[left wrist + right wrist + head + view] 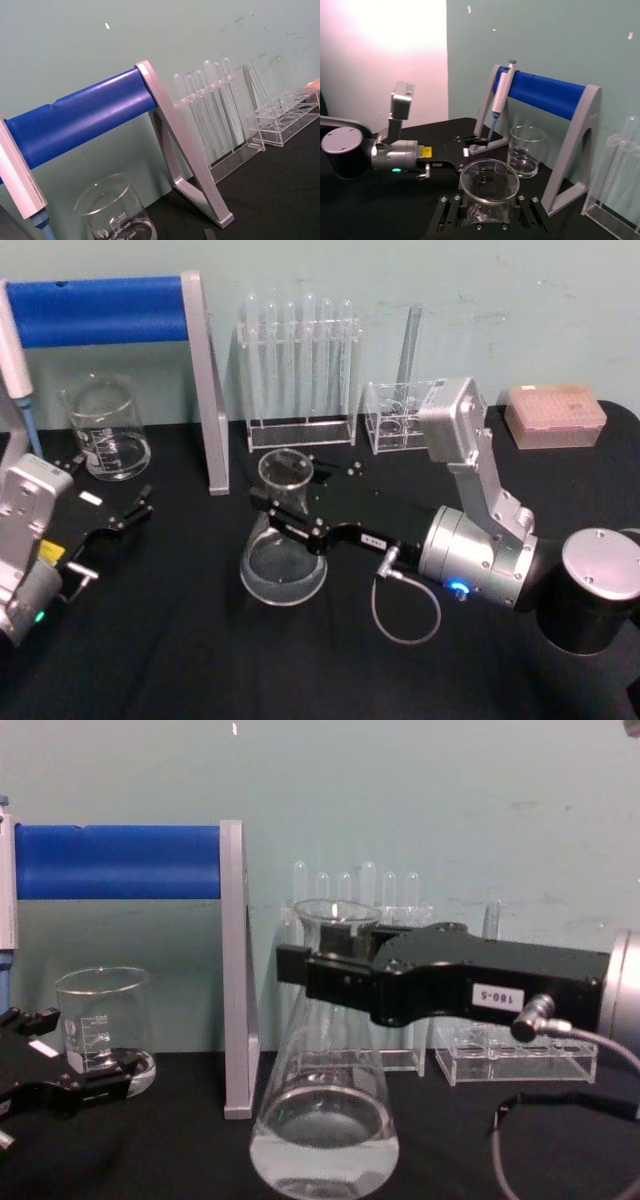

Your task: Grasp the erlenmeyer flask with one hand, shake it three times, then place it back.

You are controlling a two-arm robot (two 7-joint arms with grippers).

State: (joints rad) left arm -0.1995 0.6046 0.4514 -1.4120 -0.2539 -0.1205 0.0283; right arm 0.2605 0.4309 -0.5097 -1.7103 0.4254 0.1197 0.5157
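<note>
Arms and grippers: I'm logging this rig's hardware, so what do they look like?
The right gripper is black with two fingers, a white "180-5" label, a silver cylindrical wrist with a blue light, and a looping grey cable. The left gripper is black too, with a plain white patch, a yellow sticker and a silver wrist housing.

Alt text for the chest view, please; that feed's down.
The right gripper straddles the neck of the erlenmeyer flask, which is held upright above the black table. The left gripper sits open, low at the left, in front of a beaker.
</note>
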